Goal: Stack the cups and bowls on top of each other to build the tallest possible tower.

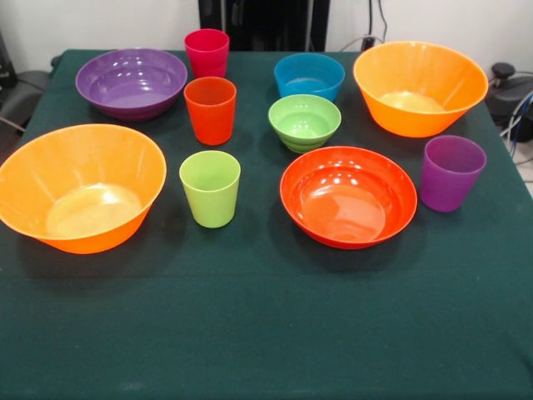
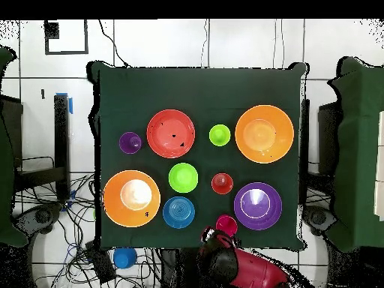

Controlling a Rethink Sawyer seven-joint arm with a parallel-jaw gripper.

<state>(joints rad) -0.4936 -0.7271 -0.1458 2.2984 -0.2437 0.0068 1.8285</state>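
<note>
— Where's your gripper, and is it spread or pressed together?

— My gripper doesn't show from the front; overhead, only my red and black arm [image 2: 240,266] shows at the table's edge, just beside the crimson plastic tumbler [image 1: 206,52]. I can't tell how the gripper is set.

— And the pieces?

— All apart on the dark green tablecloth [image 1: 266,333]; no tower is begun. The orange-red tumbler [image 1: 210,109] stands just in front of the crimson one, the lime green tumbler [image 1: 210,187] nearer the camera, the purple tumbler [image 1: 450,172] off alone beside the glossy red-orange bowl [image 1: 348,196]. Two large orange bowls [image 1: 82,187] [image 1: 420,87], the purple bowl [image 1: 132,82], the small lime green bowl [image 1: 305,122] and the small blue bowl [image 1: 309,76] fill the rest.

— What could go wrong?

— They stand close; reaching for one tumbler, I could knock its neighbour. Smooth plastic may slip, too.

— Which way do they point?

— Every tumbler stands upright, mouth up, long axis vertical. Bowls open upward too.
</note>
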